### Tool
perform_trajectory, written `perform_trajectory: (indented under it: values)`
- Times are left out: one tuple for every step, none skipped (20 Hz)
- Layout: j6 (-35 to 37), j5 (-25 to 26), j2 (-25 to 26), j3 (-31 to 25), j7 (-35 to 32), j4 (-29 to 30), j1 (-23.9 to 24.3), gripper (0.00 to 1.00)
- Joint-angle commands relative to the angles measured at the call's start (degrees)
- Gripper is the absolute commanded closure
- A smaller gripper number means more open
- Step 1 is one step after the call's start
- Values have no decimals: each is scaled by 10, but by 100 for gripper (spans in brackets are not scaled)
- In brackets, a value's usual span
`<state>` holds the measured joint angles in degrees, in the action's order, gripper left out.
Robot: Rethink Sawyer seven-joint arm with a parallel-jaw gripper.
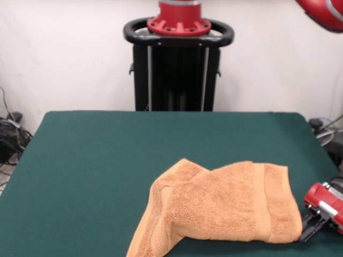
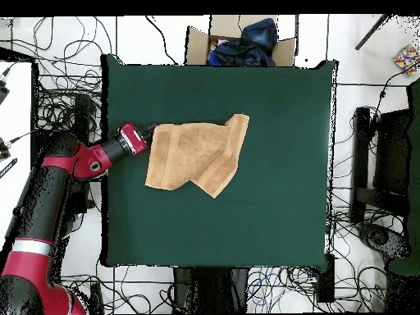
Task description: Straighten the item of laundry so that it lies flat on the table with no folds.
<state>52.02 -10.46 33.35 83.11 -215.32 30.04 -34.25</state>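
Observation:
The orange-tan towel (image 1: 225, 209) lies crumpled and folded over itself on the dark green table (image 1: 96, 160), near the front right in the front view. One corner trails off toward the picture's bottom edge. In the overhead view the towel (image 2: 197, 154) lies left of the table's (image 2: 246, 221) middle. My gripper (image 1: 312, 227) is low over the table, right at the towel's right-hand corner. In the overhead view the gripper (image 2: 151, 131) meets the towel's upper left corner. Whether it holds the cloth does not show.
The robot's black pedestal (image 1: 178, 64) stands behind the table's far edge. In the overhead view, a cardboard box with dark clothes (image 2: 242, 41) sits beyond the table's top edge. Cables (image 2: 66, 90) cover the floor around the table.

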Motion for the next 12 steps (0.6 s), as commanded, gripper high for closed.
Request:
perform_trajectory:
  values:
    - [-19, -20, 83, -109, 36, -28, 24, 100]
    - [-16, -19, 80, -112, 36, -24, 20, 100]
    - [-13, -20, 74, -123, 43, -16, 14, 100]
    - [-10, -18, 66, -139, 63, -5, 7, 100]
    - [-4, -15, 58, -149, 75, 6, -1, 100]
    - [-3, -11, 47, -164, 94, 19, -9, 100]
    - [-1, -7, 38, -177, 109, 31, -15, 100]
    - [-7, -1, 29, -189, 117, 44, -23, 100]
    - [-4, 4, 19, -204, 137, 56, -29, 100]
    - [-1, 12, 10, -215, 154, 68, -36, 100]
    - [-4, 20, 0, -229, 166, 82, -44, 100]
    - [-6, 27, -10, -242, 178, 96, -51, 100]
